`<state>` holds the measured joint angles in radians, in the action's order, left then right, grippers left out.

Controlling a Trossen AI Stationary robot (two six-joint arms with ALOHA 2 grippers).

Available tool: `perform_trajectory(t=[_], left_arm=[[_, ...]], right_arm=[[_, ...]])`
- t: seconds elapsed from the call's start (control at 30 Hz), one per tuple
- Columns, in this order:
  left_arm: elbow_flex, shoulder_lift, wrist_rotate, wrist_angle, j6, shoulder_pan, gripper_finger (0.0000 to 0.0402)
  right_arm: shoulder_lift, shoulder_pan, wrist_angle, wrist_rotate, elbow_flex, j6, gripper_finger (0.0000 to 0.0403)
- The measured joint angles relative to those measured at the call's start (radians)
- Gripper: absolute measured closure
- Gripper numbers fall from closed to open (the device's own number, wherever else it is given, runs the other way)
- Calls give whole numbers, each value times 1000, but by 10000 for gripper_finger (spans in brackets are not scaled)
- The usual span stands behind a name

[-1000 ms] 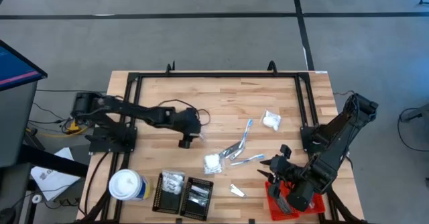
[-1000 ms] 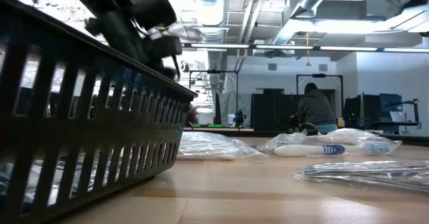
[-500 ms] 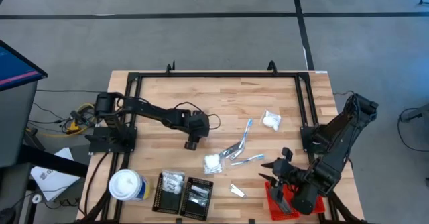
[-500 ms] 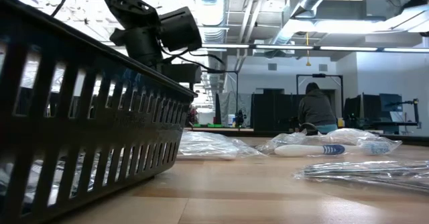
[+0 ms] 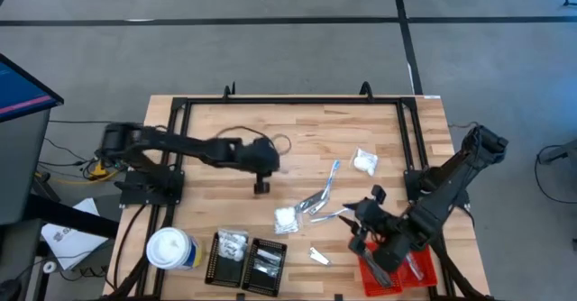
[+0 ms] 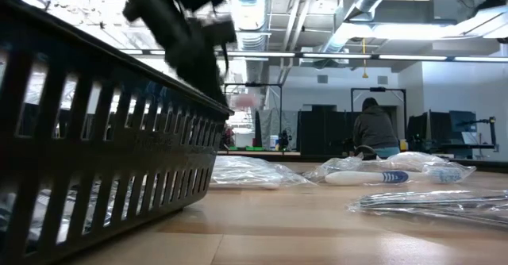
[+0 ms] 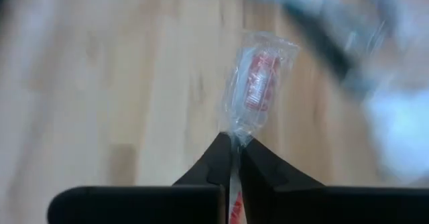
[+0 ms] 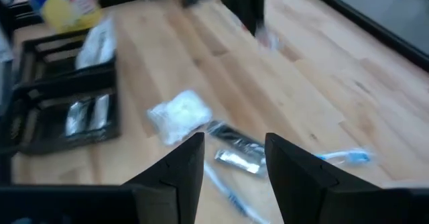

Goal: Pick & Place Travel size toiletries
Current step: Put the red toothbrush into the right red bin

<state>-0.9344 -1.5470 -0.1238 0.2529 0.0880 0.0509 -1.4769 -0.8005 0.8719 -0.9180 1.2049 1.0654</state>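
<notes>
Front edge: a white-topped canister point(image 5: 171, 249), two black trays point(image 5: 249, 261) and a red tray point(image 5: 394, 269) line it.
Right gripper point(image 5: 361, 232): above the table behind and left of the red tray, fingers point(image 8: 181, 167) parted, nothing between them.
Loose toiletries: white packet point(image 5: 287, 218), blue stick point(image 5: 330, 179) and silvery sachet point(image 5: 318, 257) lie mid-table; another white packet point(image 5: 364, 162) sits farther back.
Left gripper point(image 7: 232, 141): over the bare centre, fingers pinched on a clear-wrapped red stick point(image 7: 258, 86).
Table point(image 5: 297, 130): pale wood, black rail around; far half is open.
Room: a person point(image 6: 375, 128) far behind.
</notes>
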Motion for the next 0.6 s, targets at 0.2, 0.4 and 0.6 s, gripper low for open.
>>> perform_trajectory(t=[0.2,0.4,0.6], left_arm=[[51,261,56,-313,-98,-64,398],[247,417,113,-831,-146,-205,399],[388,413,95,-1254,-137,-332,399]], right_arm=[[0,111,-63,-1,0,-79,247],[0,134,-430,-80,0,-486,248],[-24,151,-850,-85,-1,-881,258]])
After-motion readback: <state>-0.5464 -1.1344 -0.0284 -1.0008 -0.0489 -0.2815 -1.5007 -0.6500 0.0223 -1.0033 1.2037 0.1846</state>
